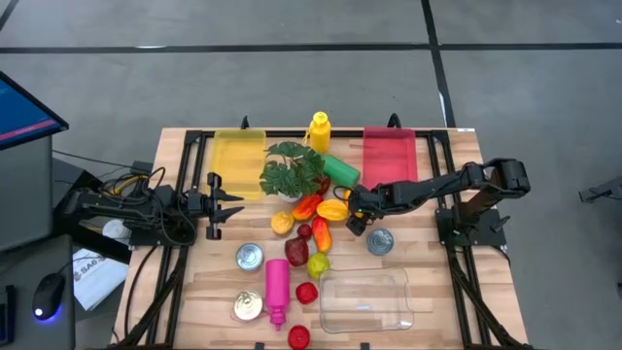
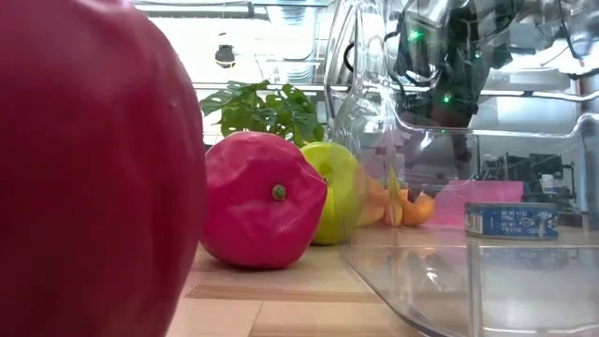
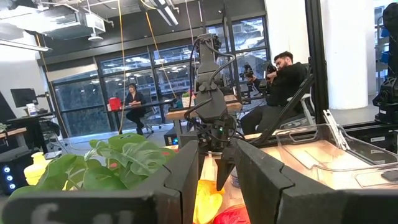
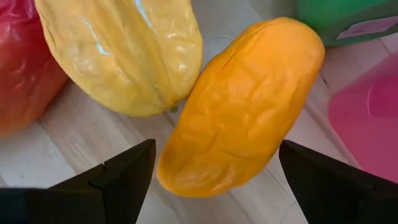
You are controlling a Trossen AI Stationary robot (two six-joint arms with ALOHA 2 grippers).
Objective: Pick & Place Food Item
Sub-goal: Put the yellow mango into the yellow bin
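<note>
Toy foods lie in a heap at mid-table. In the right wrist view an orange mango-shaped piece (image 4: 239,106) rests on the wood beside a yellow star fruit. My right gripper (image 4: 214,183) is open and hovers just above the orange piece (image 1: 335,208), one finger on either side of its near end, touching nothing. In the high view this gripper (image 1: 353,220) reaches in from the table's right. My left gripper (image 1: 220,203) waits open at the table's left, fingers (image 3: 186,180) level and pointing at the heap.
A yellow bin (image 1: 238,160) and a red bin (image 1: 389,154) stand at the far edge, with a plant (image 1: 292,170), a yellow bottle (image 1: 319,131) and a green bottle (image 1: 340,170) between them. Near side: clear container (image 1: 364,301), pink bottle (image 1: 277,287), cans (image 1: 379,241), green apple (image 2: 332,192).
</note>
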